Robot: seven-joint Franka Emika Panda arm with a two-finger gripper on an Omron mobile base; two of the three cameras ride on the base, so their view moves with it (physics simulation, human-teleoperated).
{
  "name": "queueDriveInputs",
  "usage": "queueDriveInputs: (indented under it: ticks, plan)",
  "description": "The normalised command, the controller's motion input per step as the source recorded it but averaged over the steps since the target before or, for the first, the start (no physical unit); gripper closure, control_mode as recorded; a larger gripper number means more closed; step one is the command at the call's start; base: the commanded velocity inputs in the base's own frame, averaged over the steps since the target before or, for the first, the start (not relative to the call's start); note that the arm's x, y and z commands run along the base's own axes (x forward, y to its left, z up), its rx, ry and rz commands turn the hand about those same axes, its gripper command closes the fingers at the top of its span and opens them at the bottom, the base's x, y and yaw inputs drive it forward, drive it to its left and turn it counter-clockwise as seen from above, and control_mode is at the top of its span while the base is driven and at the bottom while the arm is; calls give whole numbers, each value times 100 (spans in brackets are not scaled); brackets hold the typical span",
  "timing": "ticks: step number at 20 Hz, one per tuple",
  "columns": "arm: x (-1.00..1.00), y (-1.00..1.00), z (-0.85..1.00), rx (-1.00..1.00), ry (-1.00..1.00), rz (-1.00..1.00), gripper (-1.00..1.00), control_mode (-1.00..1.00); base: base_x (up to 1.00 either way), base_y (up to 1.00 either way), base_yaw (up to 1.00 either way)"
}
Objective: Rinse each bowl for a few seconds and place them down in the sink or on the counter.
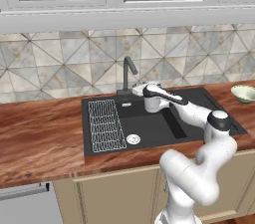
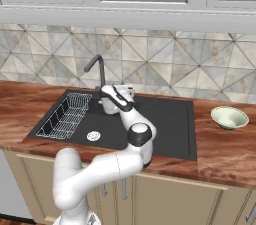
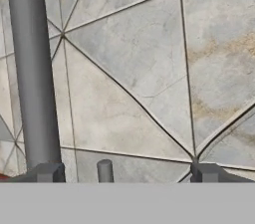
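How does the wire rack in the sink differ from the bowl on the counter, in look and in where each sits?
The wire rack is white, rectangular and open mesh; the bowl is pale cream-green, round and solid. The rack lies down in the left part of the black sink, next to the drain; the bowl stands upright on the wooden counter, right of the sink. Both are apart from the gripper, which is up by the faucet.
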Motion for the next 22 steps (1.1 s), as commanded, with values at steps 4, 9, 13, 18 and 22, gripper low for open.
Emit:
queueDriveInputs:
  ticks: [4, 9, 13, 18, 22]
  plan:
    - [38, 0, -14, 2, 0, 0, -100, -100, 0, 0, 0]
    - [38, 0, -14, 2, 0, -1, -100, -100, 0, 0, 0]
    - [27, 1, -21, 3, 1, 0, -100, -100, 0, 0, 0]
    - [19, 0, -31, 3, 3, 0, -100, -100, 0, 0, 0]
    - [11, -8, -38, 1, 10, -4, -100, -100, 0, 0, 0]
